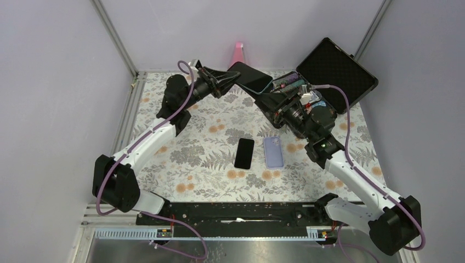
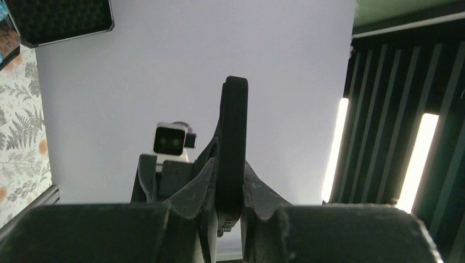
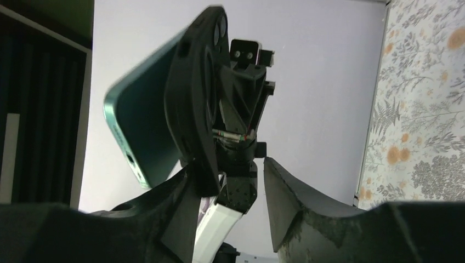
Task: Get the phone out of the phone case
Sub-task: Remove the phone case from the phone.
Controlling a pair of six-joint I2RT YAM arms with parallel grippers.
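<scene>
Teal phone (image 3: 145, 126) partly peeled out of black phone case (image 3: 197, 98), both held in the air above the far side of the floral table (image 1: 208, 164); left gripper (image 2: 230, 192) pinches the case's edge; right gripper (image 3: 227, 170) spread, one finger against the case. Below, flat on the table: black phone (image 1: 244, 153) just beside lavender phone (image 1: 273, 152).

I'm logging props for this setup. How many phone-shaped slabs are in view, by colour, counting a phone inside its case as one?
Black slab, flat on the table: 1
Lavender slab, flat beside it: 1
Teal phone in black case, held up in the left claw: 1
Total: 3
</scene>
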